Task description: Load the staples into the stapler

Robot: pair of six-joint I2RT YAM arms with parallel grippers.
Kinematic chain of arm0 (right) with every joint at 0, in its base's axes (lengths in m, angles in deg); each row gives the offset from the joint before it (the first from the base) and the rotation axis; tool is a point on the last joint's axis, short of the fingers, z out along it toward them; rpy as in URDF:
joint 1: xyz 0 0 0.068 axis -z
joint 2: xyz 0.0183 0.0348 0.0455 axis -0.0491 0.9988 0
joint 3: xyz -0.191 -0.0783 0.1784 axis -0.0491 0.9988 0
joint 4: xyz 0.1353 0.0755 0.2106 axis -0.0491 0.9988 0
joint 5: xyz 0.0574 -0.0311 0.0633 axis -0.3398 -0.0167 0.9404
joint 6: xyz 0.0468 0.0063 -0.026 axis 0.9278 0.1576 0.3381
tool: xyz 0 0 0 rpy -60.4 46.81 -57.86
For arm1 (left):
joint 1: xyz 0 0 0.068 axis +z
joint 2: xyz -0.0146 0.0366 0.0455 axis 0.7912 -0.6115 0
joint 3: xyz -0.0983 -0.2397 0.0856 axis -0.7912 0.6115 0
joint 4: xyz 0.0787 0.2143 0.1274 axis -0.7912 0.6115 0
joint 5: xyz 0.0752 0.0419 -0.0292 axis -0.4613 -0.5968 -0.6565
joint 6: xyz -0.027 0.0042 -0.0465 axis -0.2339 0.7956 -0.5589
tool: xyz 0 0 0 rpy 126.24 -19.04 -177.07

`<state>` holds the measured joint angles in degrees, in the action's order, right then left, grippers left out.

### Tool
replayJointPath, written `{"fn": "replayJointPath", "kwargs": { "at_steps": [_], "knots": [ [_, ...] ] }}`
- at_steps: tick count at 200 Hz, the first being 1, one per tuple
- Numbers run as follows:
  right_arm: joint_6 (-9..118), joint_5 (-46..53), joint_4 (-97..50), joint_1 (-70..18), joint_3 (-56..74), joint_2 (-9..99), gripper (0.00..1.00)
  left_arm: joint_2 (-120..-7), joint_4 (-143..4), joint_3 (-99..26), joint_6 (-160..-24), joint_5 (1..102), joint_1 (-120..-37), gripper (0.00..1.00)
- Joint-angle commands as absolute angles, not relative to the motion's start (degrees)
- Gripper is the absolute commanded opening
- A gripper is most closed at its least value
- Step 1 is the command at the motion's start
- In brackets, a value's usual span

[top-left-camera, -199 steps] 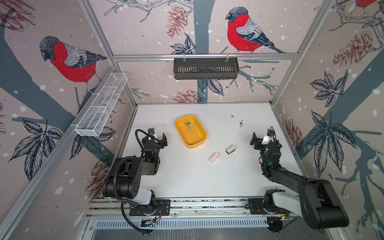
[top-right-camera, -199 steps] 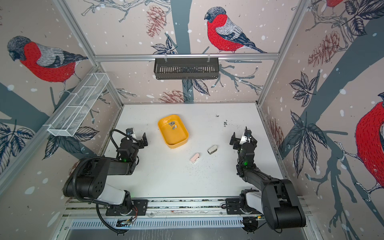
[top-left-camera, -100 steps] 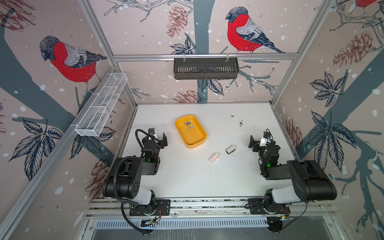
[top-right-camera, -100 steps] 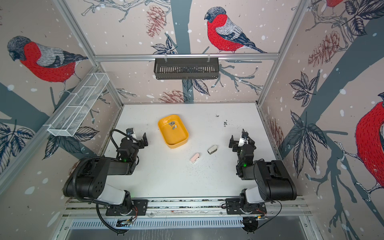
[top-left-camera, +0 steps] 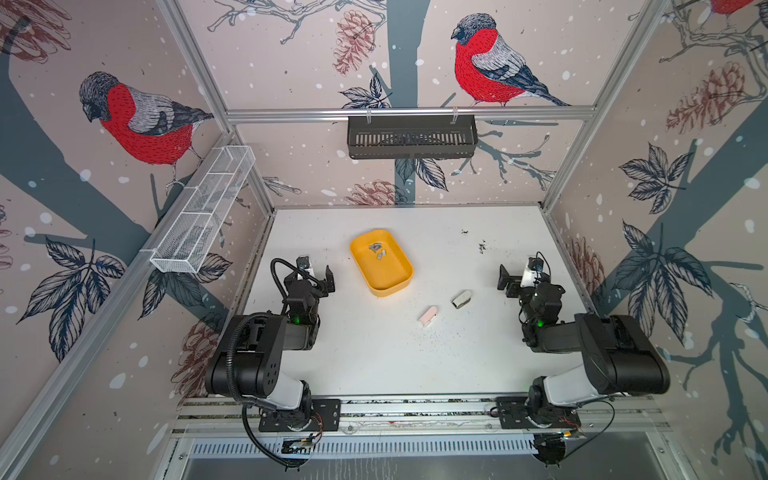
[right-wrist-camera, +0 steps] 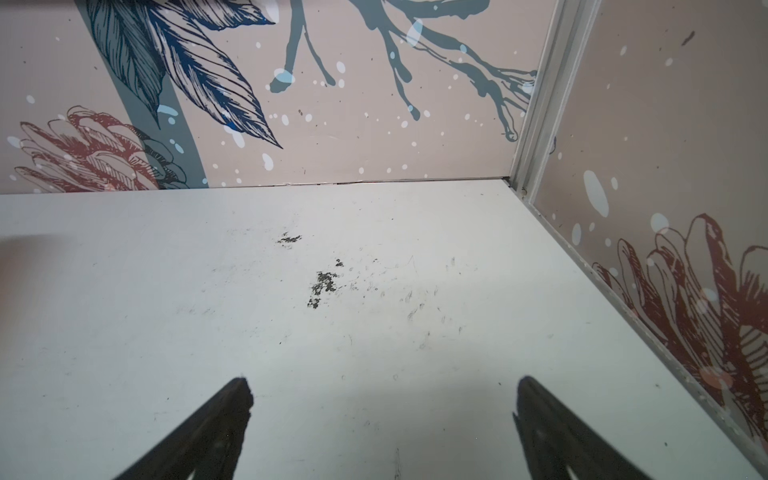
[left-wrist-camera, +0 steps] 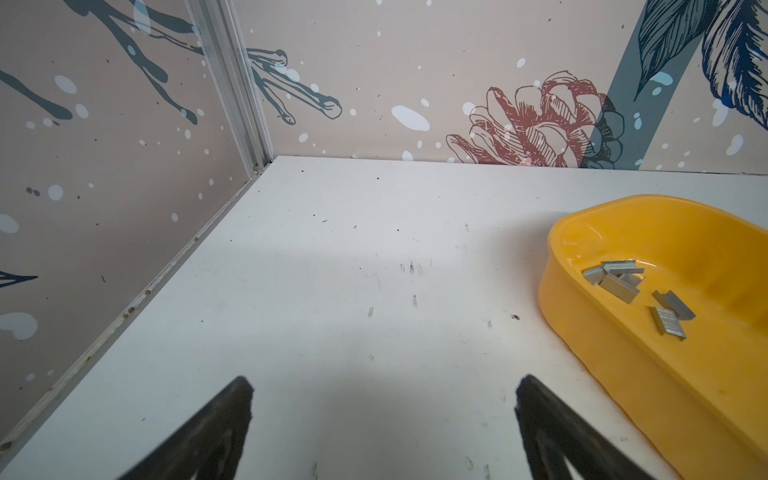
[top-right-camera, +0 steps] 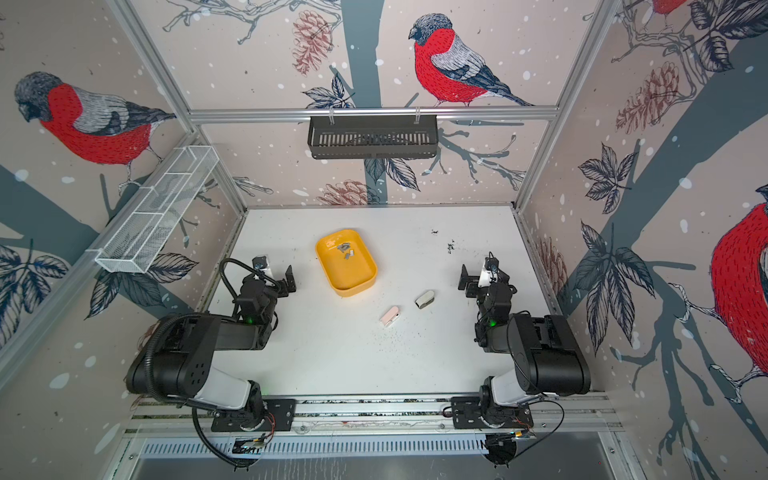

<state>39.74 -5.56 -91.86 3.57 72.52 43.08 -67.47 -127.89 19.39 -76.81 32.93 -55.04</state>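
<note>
Several silvery staples [top-left-camera: 377,250] [top-right-camera: 345,251] [left-wrist-camera: 636,291] lie loose at the far end of a yellow tray [top-left-camera: 390,286] [top-right-camera: 353,291] [left-wrist-camera: 582,340]. Two mini staplers lie on the white table in front of the tray: a pink stapler [top-left-camera: 427,316] [top-right-camera: 390,316] and a grey-white one [top-left-camera: 461,299] [top-right-camera: 424,299]. My left gripper [top-left-camera: 317,275] [top-right-camera: 277,277] [left-wrist-camera: 384,390] hovers open and empty left of the tray. My right gripper [top-left-camera: 517,277] [top-right-camera: 476,278] [right-wrist-camera: 384,390] is open and empty right of the grey-white stapler, over bare table.
A black slotted basket [top-left-camera: 411,137] hangs on the back wall and a white wire basket [top-left-camera: 203,212] on the left wall. Dark scuff marks [right-wrist-camera: 324,284] dot the table at the back right. Fine specks [top-left-camera: 428,338] lie near the pink stapler.
The right arm has folded back, its elbow drawn in from the lower right, and its gripper shifted slightly left. The left arm, the tray and the staplers have not moved.
</note>
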Motion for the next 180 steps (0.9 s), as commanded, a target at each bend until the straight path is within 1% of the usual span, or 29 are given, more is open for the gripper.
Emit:
{"fn": "replayJointPath", "kwargs": {
  "at_steps": [1,98,113,158,170,180],
  "knots": [
    [40.51,-8.05,-91.62,3.34,72.18,43.15,1.00,-67.41,-129.53,19.11,-76.84,32.70,-54.86,0.98],
    [40.60,-8.40,-91.02,3.25,71.69,43.52,1.00,-67.38,-129.59,19.11,-76.83,32.70,-54.85,0.98],
    [40.95,-9.90,-91.16,3.03,71.89,43.20,1.00,-67.38,-129.57,19.11,-76.83,32.65,-54.86,0.98],
    [41.11,-10.29,-91.21,3.00,71.96,43.25,1.00,-67.38,-129.53,19.08,-76.86,32.66,-54.85,0.98],
    [41.49,-11.05,-93.60,3.08,73.79,42.57,1.00,-67.42,-129.52,19.07,-76.84,32.61,-54.85,0.98],
    [40.50,-8.98,-99.90,3.02,77.77,41.60,1.00,-67.38,-129.53,19.14,-76.83,32.69,-54.85,0.98]
  ]
}}
